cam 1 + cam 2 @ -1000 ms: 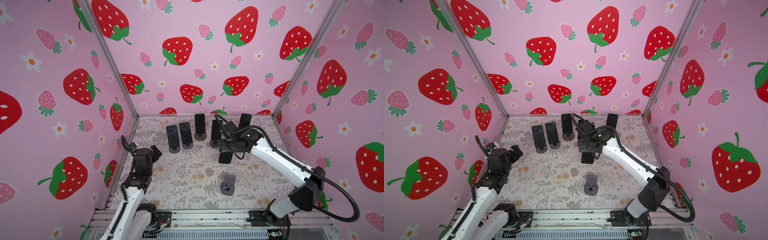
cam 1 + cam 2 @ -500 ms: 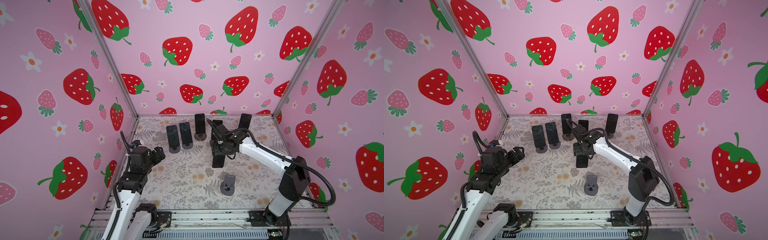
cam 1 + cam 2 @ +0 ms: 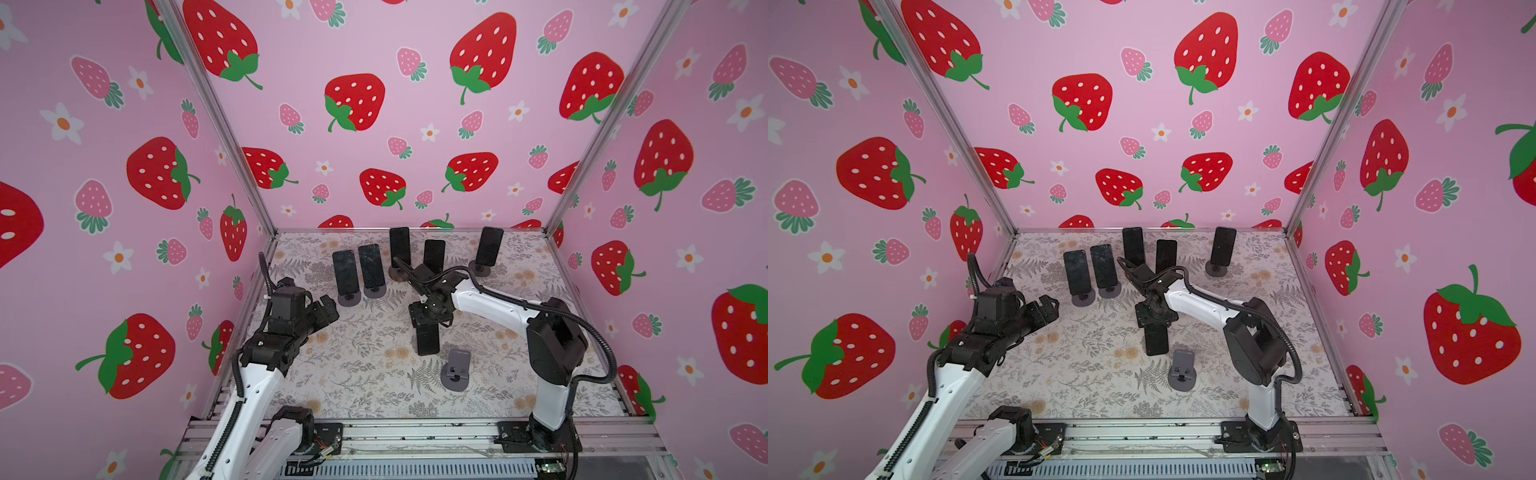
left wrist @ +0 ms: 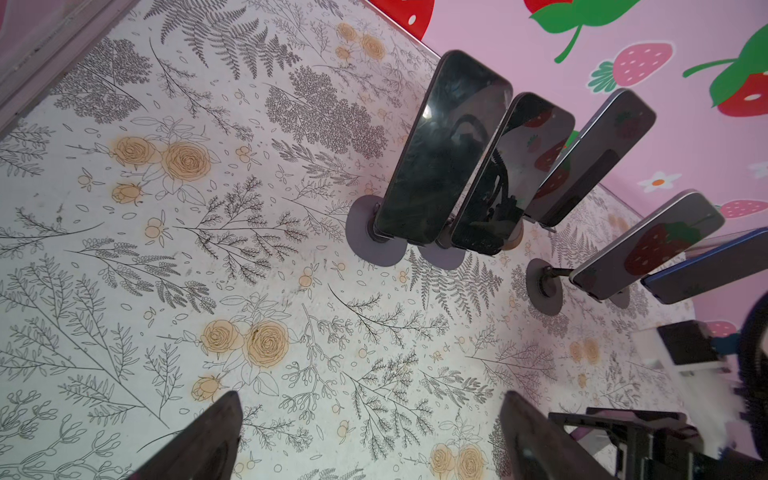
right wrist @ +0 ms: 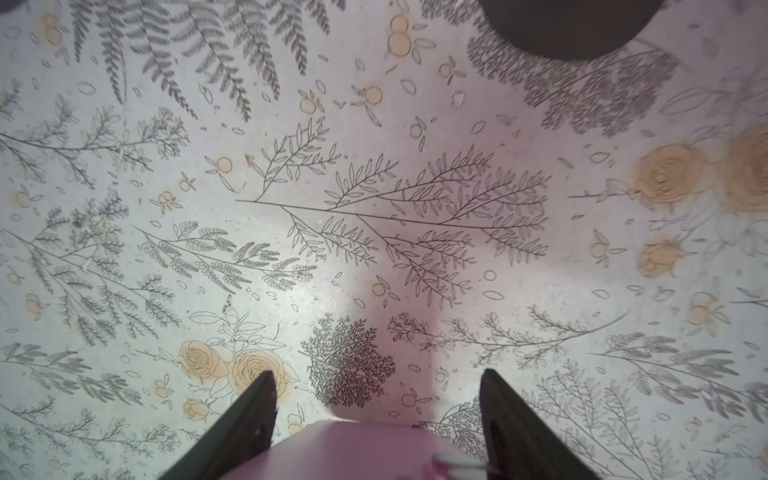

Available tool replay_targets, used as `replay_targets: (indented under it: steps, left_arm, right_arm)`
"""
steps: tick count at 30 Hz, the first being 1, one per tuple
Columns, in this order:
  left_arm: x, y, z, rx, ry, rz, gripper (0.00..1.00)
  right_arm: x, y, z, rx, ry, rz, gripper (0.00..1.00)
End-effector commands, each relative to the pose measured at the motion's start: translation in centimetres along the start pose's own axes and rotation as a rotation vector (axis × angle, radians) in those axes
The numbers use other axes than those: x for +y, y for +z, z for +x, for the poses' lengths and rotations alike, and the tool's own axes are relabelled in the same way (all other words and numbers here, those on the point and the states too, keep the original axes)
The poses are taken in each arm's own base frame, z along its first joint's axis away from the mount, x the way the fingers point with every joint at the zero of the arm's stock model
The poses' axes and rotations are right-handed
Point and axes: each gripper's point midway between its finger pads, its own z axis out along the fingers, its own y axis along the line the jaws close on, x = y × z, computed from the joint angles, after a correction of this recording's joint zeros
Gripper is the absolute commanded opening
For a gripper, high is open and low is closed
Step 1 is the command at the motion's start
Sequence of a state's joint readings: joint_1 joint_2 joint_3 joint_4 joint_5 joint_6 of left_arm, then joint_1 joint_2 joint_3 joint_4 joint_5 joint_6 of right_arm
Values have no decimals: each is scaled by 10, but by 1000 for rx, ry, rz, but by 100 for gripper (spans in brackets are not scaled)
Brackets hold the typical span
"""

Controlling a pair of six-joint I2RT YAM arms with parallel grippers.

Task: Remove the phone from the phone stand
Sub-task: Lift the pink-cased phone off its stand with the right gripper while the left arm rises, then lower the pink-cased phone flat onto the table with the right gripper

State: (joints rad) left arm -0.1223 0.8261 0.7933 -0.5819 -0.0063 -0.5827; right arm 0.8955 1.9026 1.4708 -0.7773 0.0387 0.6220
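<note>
Top views: right tool (image 3: 429, 323) grips phone (image 3: 428, 345), clear of the empty phone stand (image 3: 456, 371).
Its long axis points nearward, lower end just beside the stand; left tool (image 3: 328, 309) wide, farther off.

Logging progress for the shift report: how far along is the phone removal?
Done: the front stand is empty. In hand: the right end effector grips the phone beside it, not yet laid down. Remaining: set it down and release. The left end effector is open.

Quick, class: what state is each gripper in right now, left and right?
Left gripper: open, holding nothing.
Right gripper: closed on the phone.
</note>
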Motion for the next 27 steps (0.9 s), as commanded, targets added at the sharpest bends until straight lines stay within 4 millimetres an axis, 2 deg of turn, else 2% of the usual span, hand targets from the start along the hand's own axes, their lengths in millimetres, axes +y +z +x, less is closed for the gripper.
replay_targets:
  steps: [1,7,20,27]
  left_arm:
    - [0,1,4,-14,-34,18,98]
    - [-5,12,8,3,-50,52,97]
    - [-11,30,24,61,-79,86,96]
    - [-15,32,24,58,-77,90,96]
  right_arm:
    - [12,7,2,21,-35,-25,71]
    - [23,21,6,53,-56,-33,71]
    - [22,49,14,89,-58,5,72]
    - [23,60,21,117,-56,1,72]
